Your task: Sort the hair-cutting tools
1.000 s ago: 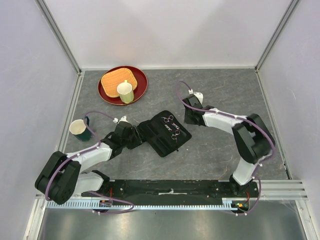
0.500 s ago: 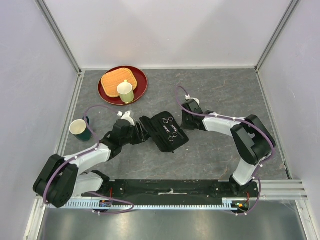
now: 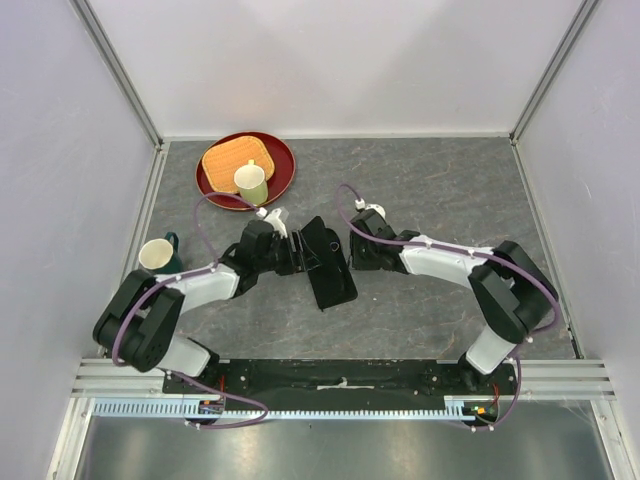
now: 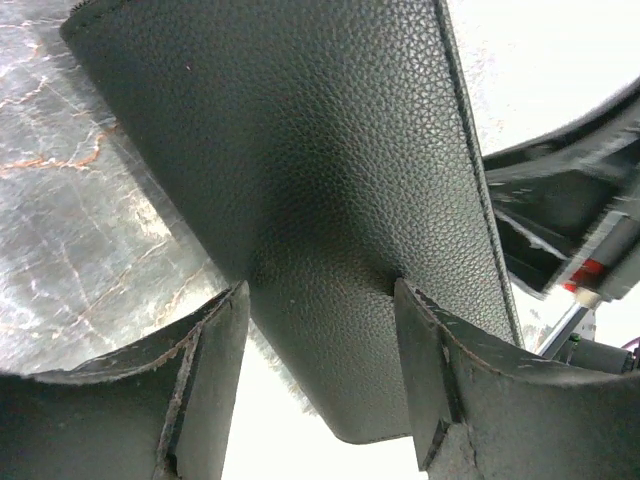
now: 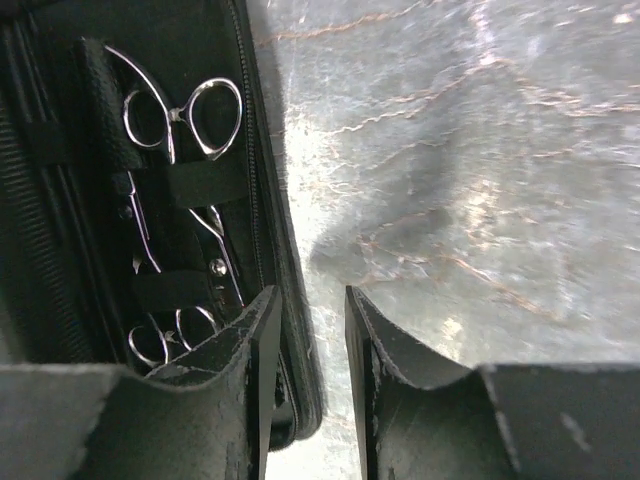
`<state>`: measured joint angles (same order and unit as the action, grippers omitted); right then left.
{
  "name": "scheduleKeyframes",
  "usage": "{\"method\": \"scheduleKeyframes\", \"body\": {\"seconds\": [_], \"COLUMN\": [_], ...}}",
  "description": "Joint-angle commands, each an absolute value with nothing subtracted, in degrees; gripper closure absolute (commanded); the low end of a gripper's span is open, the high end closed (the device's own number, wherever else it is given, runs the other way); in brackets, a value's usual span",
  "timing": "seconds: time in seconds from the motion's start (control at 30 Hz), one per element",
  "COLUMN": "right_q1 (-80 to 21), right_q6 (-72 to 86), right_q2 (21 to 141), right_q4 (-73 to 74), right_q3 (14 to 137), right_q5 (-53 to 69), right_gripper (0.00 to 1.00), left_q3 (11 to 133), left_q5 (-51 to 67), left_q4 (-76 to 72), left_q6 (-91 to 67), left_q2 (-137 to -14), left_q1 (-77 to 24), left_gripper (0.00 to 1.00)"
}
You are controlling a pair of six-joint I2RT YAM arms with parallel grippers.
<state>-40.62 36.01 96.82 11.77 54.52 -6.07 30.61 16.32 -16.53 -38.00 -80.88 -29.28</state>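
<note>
A black rectangular zip case (image 3: 332, 278) of grained leather is standing half folded at the middle of the grey stone-patterned table (image 3: 440, 180), its long axis running from far to near and leaning slightly right. Inside it, elastic straps are holding two small silver metal scissors, both lying lengthwise along the zip edge. The upper pair (image 5: 178, 116) is pointing its blades down the right wrist view, and the lower pair (image 5: 218, 268) is pointing the opposite way. No combs are showing clearly.

The left gripper (image 3: 298, 252) is straddling the case's outer flap with its part-open fingers. The right gripper (image 3: 350, 258) is straddling the zip rim with a narrow gap, and I cannot tell whether it is pinching it.

Far left, one round red plate (image 3: 281, 176) is carrying one tan woven mat (image 3: 226, 160) and one pale yellow cup (image 3: 250, 184). One dark green mug (image 3: 160, 257) is sitting well apart from it.
</note>
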Motion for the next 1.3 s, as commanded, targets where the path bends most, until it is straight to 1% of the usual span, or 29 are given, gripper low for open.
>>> {"method": "scheduleKeyframes", "body": {"seconds": [0.0,0.07,0.17,0.27,0.33,0.4,0.47,0.53,0.73,0.97,1.17,1.27], "right_q1": [-40.78,-40.78,-40.87,-41.92,-43.93,-45.52,-48.42,-52.09,-59.4,-60.56,-60.56,-60.64], "right_q6": [37.44,37.01,33.86,31.12,29.8,30.23,31.81,33.39,35.06,37.79,37.97,38.67], "right_q2": [88.18,85.36,80.34,76.91,75.24,74.19,73.92,74.61,80.32,88.84,92.8,93.78], "right_q4": [14.67,15.38,15.91,16.08,15.12,12.76,10.91,8.97,7.83,3.17,1.15,0.62], "right_q3": [54.23,53.79,52.91,51.6,49.93,47.39,45.62,43.77,44.73,45.44,47.02,47.37], "right_q5": [-15.28,-18.1,-16.71,-10.12,-6.87,-0.81,1.74,1.76,1.05,2.55,0.35,-3.59], "right_gripper": [0.58,0.56,0.53,0.53,0.53,0.53,0.52,0.5,0.5,0.49,0.5,0.51], "left_q3": [35.42,36.65,37.79,38.93,39.2,39.29,39.72,40.51,41.84,41.05,40.69,40.6], "left_q5": [17.49,16.62,15.91,16.08,16.52,16.79,17.49,17.58,16.97,16.35,16.17,15.91], "left_q4": [-14.51,-12.31,-9.68,-7.82,-7.82,-7.74,-6.51,-5.45,-0.53,1.23,1.58,1.76], "left_q6": [-35.68,-36.3,-37.09,-37.79,-38.23,-39.02,-39.55,-40.16,-40.17,-40.34,-40.52,-40.52], "left_q2": [-85.77,-86.74,-88.41,-90.26,-91.49,-92.37,-93.86,-95.18,-97.03,-97.03,-96.77,-96.5], "left_q1": [-29.36,-29.36,-29.36,-29.36,-29.44,-29.44,-29.44,-29.44,-29.44,-29.44,-29.44,-29.44], "left_gripper": [0.34,0.34,0.37,0.4,0.4,0.4,0.4,0.4,0.42,0.44,0.46,0.46]}}
